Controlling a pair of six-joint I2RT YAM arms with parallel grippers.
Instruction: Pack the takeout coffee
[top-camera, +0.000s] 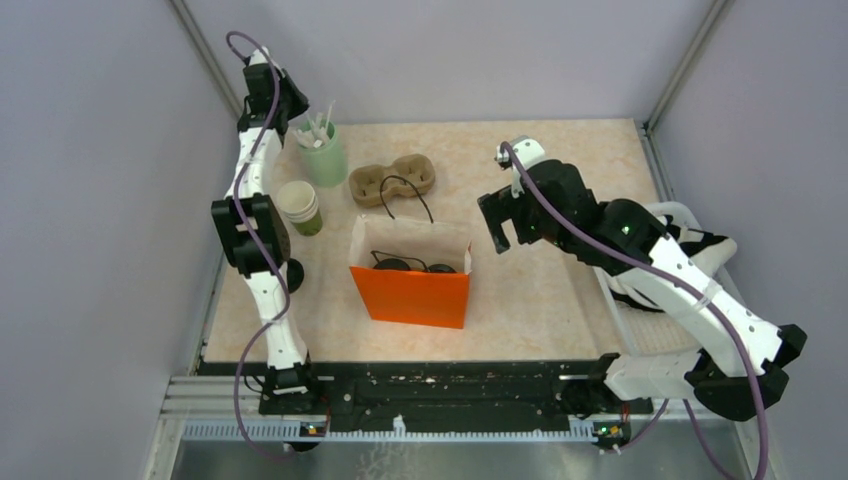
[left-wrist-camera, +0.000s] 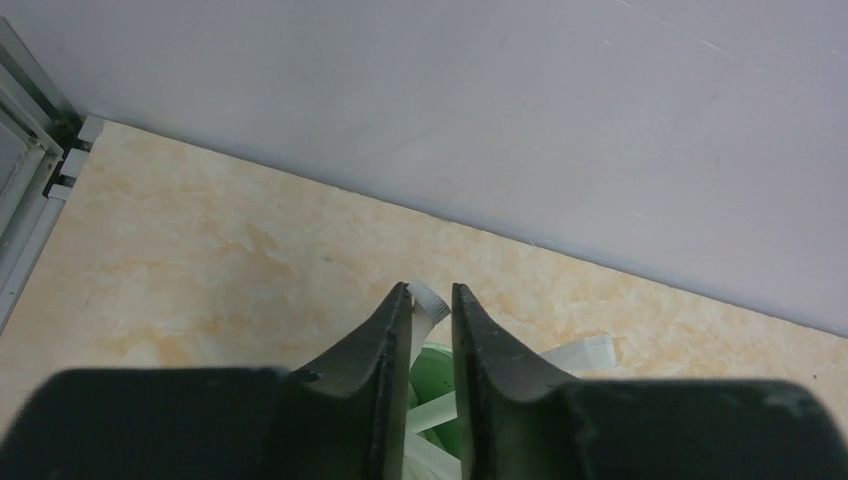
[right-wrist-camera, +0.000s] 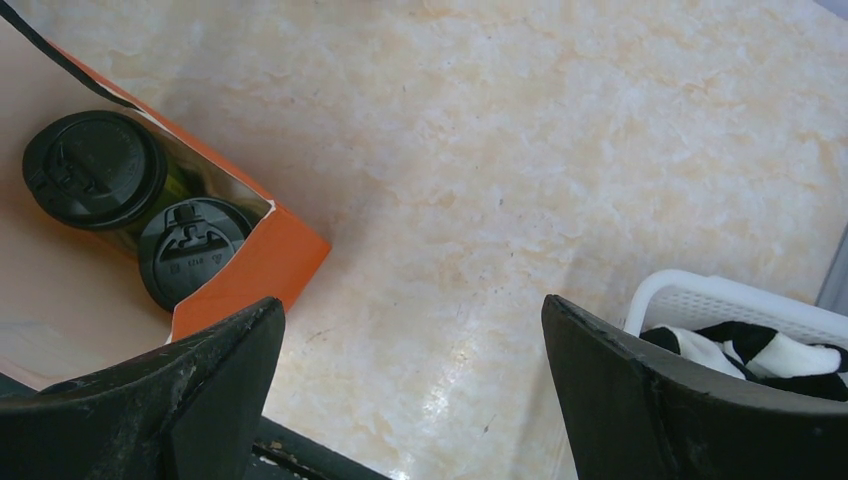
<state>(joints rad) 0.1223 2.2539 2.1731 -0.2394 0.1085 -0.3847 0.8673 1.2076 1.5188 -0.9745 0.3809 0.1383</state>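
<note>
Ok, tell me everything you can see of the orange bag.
The orange paper bag stands upright and open on the marbled table, near its middle. Its outside is orange and its inside cream, with thin black cord handles, one looping up past the far rim. Two black-lidded takeout cups sit inside, side by side. The right hand hangs open to its right, not touching it.

Inside the orange bag (right-wrist-camera: 288, 258), the black lids of the takeout coffee (right-wrist-camera: 95, 170) and the second lidded cup (right-wrist-camera: 190, 250) show; their walls are mostly hidden, and the bag runs off the picture's left edge. The left gripper (left-wrist-camera: 431, 294) covers most of the pale-green cup (left-wrist-camera: 432, 365); whether it pinches the white stick (left-wrist-camera: 432, 303) is unclear. The white basket (right-wrist-camera: 720, 298) is cut off at the right edge
</note>
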